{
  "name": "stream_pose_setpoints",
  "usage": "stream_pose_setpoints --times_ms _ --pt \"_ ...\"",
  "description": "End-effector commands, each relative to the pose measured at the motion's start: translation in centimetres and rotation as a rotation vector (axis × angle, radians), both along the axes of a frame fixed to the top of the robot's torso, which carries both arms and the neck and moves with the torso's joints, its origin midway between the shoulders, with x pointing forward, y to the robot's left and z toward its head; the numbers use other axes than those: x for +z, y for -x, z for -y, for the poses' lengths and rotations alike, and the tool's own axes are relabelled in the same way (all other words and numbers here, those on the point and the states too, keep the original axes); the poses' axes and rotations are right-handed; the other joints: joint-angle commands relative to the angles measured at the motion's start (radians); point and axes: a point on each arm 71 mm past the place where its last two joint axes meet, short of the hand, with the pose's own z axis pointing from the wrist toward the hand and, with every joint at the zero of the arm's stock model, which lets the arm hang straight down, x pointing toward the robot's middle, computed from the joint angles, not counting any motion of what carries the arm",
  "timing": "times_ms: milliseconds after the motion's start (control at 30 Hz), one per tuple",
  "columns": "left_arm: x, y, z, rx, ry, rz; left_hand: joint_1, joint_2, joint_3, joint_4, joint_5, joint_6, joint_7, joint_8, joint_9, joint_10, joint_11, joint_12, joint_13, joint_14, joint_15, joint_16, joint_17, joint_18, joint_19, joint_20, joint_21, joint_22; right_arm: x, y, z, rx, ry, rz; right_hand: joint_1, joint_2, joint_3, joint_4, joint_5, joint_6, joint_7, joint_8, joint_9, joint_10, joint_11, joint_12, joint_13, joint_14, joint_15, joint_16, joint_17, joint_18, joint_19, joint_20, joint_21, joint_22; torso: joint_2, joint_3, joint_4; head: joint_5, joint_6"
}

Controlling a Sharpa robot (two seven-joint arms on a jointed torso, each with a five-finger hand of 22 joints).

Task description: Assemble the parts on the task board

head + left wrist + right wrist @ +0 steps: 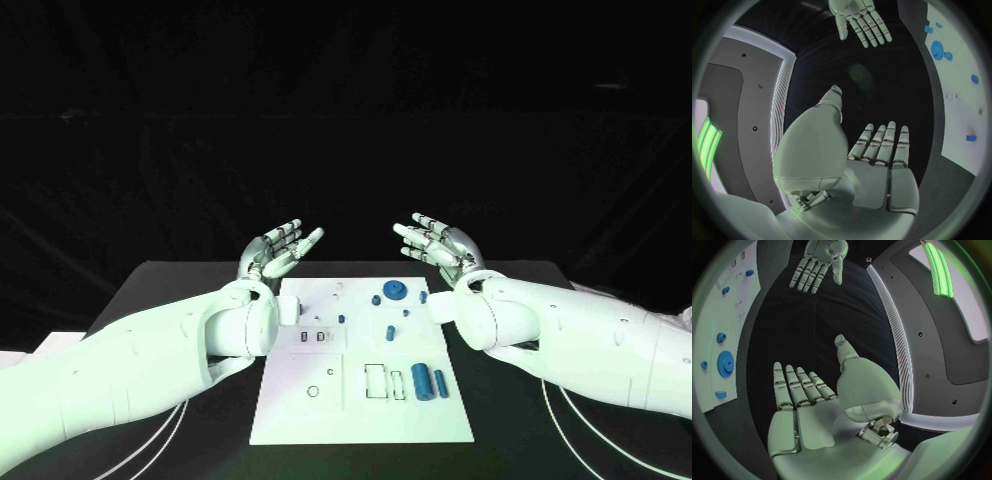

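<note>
A white task board [361, 420] lies in the lower middle of the head view, on a black worktop [173, 290]. Small blue parts sit on it: a round gear-like part [392, 291] near the board's upper edge, a small upright blue part [389, 331] near the centre, and a long blue cylinder [421, 381] with a shorter blue piece [441, 381] just beside it toward the lower right of the board.

Both white arms reach in from the frame's sides. The left hand [283, 250] is raised above the board's upper left corner, palm facing inward, fingers spread and holding nothing. The right hand [438, 244] is raised above the board's upper right corner, likewise released, with its fingers apart and empty. The two hands face each other, well apart, and touch neither the board nor any part.
</note>
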Motion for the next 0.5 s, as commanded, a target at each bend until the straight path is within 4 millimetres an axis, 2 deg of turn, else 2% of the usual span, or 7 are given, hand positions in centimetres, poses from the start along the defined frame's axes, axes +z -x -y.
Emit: stream_pose_setpoints --times_ms 33,100,200,267,367,400,500 --pt "0.1 -0.1 0.5 -0.063 0.054 -0.01 0.058 0.006 0.011 0.016 0.009 0.044 0.083 0.007 0.003 0.055 0.014 0.007 0.004 0.064 0.011 0.012 0.007 0.024 0.064 0.011 0.016 0.009 -0.1 -0.2 -1.3 0.222 0.021 -0.032 0.117 0.027 0.026 -0.051 -0.011 0.097 0.136 0.018 0.011 0.167 0.007 0.027 0.014 0.192 0.0 0.031 0.016 0.049 0.219 0.006 0.056 0.03 0.0 -0.0005 0.0012 0.0 0.0" --pt "0.1 -0.1 0.5 -0.063 0.054 -0.01 0.074 0.024 0.024 0.013 0.006 0.088 0.091 0.013 0.007 0.15 0.033 0.022 0.012 0.173 0.024 0.033 0.018 0.015 0.145 0.012 0.036 0.019 -0.2 -0.5 -1.4 0.258 0.033 -0.039 0.165 0.041 0.051 -0.079 -0.033 0.238 0.122 0.044 0.026 0.387 -0.016 0.07 0.032 0.418 -0.028 0.076 0.033 0.08 0.319 0.005 0.1 0.045 0.0 -0.0005 0.0012 0.0 0.0" --pt "0.1 -0.1 0.5 -0.063 0.054 -0.01 0.102 0.07 0.045 -0.001 -0.002 0.226 0.095 0.039 0.02 0.383 0.023 0.062 0.029 0.334 0.012 0.077 0.035 0.023 0.363 0.008 0.101 0.049 -0.2 -0.7 -1.5 0.297 0.047 -0.048 0.193 0.047 0.074 -0.107 -0.036 0.442 0.095 0.075 0.04 0.526 -0.047 0.092 0.029 0.525 -0.061 0.092 0.029 0.101 0.392 -0.005 0.128 0.048 0.0 -0.0005 0.0012 0.0 0.0" --pt "0.1 -0.1 0.5 -0.063 0.054 -0.01 0.111 0.082 0.046 -0.015 -0.004 0.309 0.093 0.051 0.025 0.444 0.011 0.065 0.026 0.388 -0.004 0.089 0.036 0.037 0.43 0.005 0.124 0.055 -0.2 -0.9 -1.5 0.313 0.053 -0.051 0.193 0.042 0.087 -0.124 -0.034 0.544 0.086 0.081 0.04 0.581 -0.067 0.089 0.023 0.581 -0.077 0.092 0.024 0.1 0.431 -0.022 0.14 0.046 0.0 -0.0005 0.0012 0.0 0.0" --pt "0.1 -0.1 0.5 -0.063 0.054 -0.01 0.121 0.1 0.044 -0.044 -0.006 0.424 0.075 0.071 0.031 0.524 -0.015 0.078 0.027 0.499 -0.038 0.124 0.048 0.045 0.557 -0.022 0.175 0.073 -0.2 -0.9 -1.5 0.322 0.057 -0.054 0.186 0.043 0.113 -0.146 -0.03 0.596 0.075 0.072 0.034 0.63 -0.077 0.072 0.023 0.632 -0.092 0.083 0.023 0.102 0.464 -0.037 0.146 0.039 0.0 -0.0005 0.0012 0.0 0.0" --pt "0.7 0.3 -0.4 -0.08 0.071 0.005 0.121 0.105 0.043 -0.052 -0.007 0.442 0.07 0.074 0.031 0.545 -0.021 0.082 0.027 0.522 -0.046 0.129 0.051 0.044 0.584 -0.031 0.184 0.075 2.0 -1.6 1.1 0.205 0.364 0.2 0.18 0.042 0.121 -0.154 -0.03 0.609 0.073 0.067 0.033 0.644 -0.082 0.065 0.023 0.647 -0.096 0.079 0.023 0.101 0.475 -0.042 0.148 0.037 0.036 -0.0104 0.0224 -0.015 0.01" --pt "1.0 0.5 -0.7 -0.09 0.065 0.009 0.115 0.119 0.037 -0.068 -0.007 0.501 0.054 0.088 0.033 0.614 -0.043 0.092 0.029 0.598 -0.073 0.148 0.07 0.045 0.665 -0.059 0.212 0.085 2.4 -1.6 1.2 0.218 0.439 0.233 0.164 0.035 0.126 -0.159 -0.04 0.615 0.071 0.056 0.032 0.654 -0.081 0.051 0.023 0.665 -0.1 0.072 0.024 0.101 0.488 -0.046 0.15 0.034 0.047 -0.0129 0.0223 -0.016 0.014"
